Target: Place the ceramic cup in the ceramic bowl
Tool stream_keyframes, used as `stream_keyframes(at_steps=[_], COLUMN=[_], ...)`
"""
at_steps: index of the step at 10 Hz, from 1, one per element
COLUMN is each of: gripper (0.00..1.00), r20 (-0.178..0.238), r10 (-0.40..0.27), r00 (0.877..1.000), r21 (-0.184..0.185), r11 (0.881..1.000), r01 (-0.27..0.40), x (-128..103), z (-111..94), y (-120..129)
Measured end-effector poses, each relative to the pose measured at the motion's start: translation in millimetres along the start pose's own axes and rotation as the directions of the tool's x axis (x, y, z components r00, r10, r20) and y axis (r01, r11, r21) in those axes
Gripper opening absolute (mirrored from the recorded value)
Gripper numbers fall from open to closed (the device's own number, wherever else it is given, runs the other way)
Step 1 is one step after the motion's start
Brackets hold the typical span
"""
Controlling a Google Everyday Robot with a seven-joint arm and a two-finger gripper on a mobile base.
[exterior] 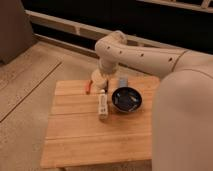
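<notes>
The ceramic cup is a small cream-white roundish shape up above the wooden table. My gripper hangs from the white arm high above the table and seems to hold the cup. The ceramic bowl is a glossy dark round bowl, standing on the table to the right of the cup and a little nearer the camera, and nothing is in it.
A long white rectangular bar lies just left of the bowl. A small orange-red object lies left of the cup. A grey-blue object stands behind the bowl. My bulky white arm fills the right side.
</notes>
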Motion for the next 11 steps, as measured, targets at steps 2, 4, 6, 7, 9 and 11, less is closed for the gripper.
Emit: stream_keyframes(at_steps=[2,4,6,7,9,11], gripper=[0.00,0.00,0.00,0.00,0.00,0.00], r20=[0.026,0.043,0.053,0.052,0.047,0.012], r10=[0.053,0.107,0.169,0.169,0.161,0.119], r00=[0.998,0.993,0.984,0.984,0.986,0.993], r21=[0.021,0.029,0.021,0.018,0.016,-0.018], r11=[0.998,0.994,0.985,0.985,0.987,0.993], r01=[-0.053,-0.108,-0.170,-0.170,-0.162,-0.118], x=[21,39,55,55,56,54], z=[-21,-33,-42,-42,-41,-23], y=[-28,-55,-78,-77,-72,-36])
